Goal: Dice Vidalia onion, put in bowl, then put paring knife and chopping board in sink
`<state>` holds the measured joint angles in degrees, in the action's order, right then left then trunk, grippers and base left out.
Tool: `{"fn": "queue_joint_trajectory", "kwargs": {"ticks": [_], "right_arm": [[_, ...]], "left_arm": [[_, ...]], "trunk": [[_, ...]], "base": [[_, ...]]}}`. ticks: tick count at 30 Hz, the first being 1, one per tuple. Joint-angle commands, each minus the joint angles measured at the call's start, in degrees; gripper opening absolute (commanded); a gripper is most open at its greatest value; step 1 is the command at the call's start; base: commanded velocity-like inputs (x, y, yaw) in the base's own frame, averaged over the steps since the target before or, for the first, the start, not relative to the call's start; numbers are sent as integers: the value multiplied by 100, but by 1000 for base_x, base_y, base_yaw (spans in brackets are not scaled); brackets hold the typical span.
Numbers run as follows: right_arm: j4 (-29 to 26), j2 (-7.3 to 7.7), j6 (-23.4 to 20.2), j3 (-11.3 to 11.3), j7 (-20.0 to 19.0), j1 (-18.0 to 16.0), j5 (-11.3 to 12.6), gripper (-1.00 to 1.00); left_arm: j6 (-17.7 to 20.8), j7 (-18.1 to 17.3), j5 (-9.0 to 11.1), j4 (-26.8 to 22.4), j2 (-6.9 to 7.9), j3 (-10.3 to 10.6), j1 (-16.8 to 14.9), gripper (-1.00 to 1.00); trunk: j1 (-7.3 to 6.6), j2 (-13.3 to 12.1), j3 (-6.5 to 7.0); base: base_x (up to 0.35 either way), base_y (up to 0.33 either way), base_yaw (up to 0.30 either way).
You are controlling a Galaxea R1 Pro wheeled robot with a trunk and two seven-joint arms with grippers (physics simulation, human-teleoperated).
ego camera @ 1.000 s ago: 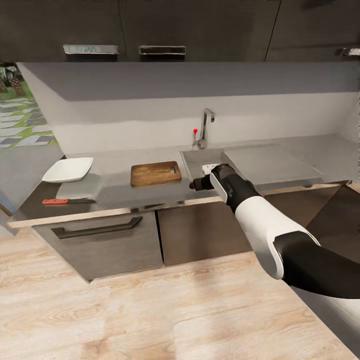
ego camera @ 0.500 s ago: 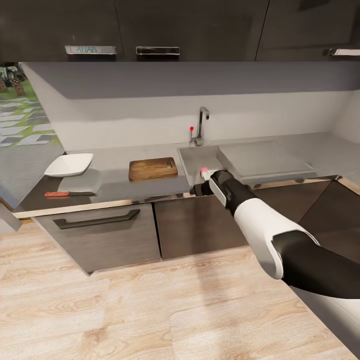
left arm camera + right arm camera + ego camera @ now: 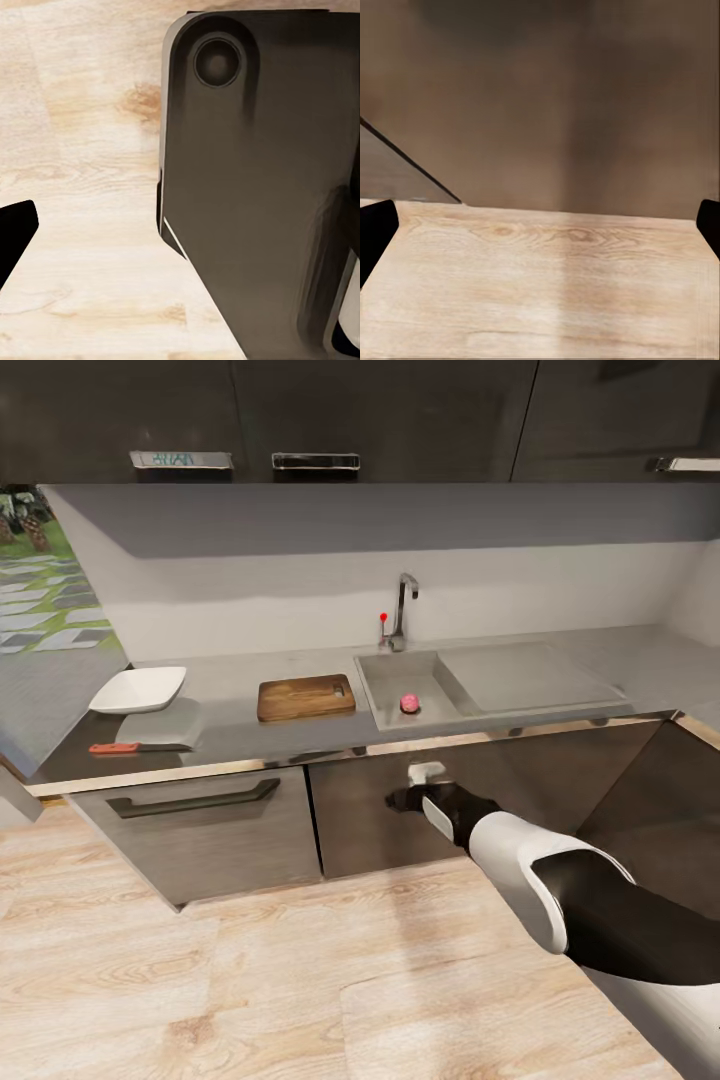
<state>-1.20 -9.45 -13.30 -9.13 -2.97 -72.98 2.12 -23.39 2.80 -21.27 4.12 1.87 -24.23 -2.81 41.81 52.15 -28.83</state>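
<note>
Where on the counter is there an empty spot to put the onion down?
A narrow bare patch of countertop lies between the bowl and the chopping board, reaching to the front edge. The draining area beside the sink is bare too. The bowl corner is crowded: the paring knife lies just in front of it.

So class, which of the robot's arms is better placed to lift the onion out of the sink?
Right. Its gripper hangs below the countertop edge in front of the sink, near the onion.
</note>
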Motion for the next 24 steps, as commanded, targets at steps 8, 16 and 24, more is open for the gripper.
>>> {"fn": "queue_joint_trajectory", "kwargs": {"ticks": [8,16,24], "right_arm": [[5,222,818,-47,15,1109,7,100],[14,856,3078,-51,24,3451,1,100],[28,1278,4913,-53,-3,5254,15,100]], "left_arm": [[-39,30,-70,-59,6,-56,-9,100],[62,72,-27,-853,-90,-88,-9,100],[2327,59,-26,-2962,-835,-47,-16,100]], "trunk": [[0,4,-5],[0,4,-5],[0,4,-5]], "base": [[0,0,0],[0,0,0],[0,0,0]]}}
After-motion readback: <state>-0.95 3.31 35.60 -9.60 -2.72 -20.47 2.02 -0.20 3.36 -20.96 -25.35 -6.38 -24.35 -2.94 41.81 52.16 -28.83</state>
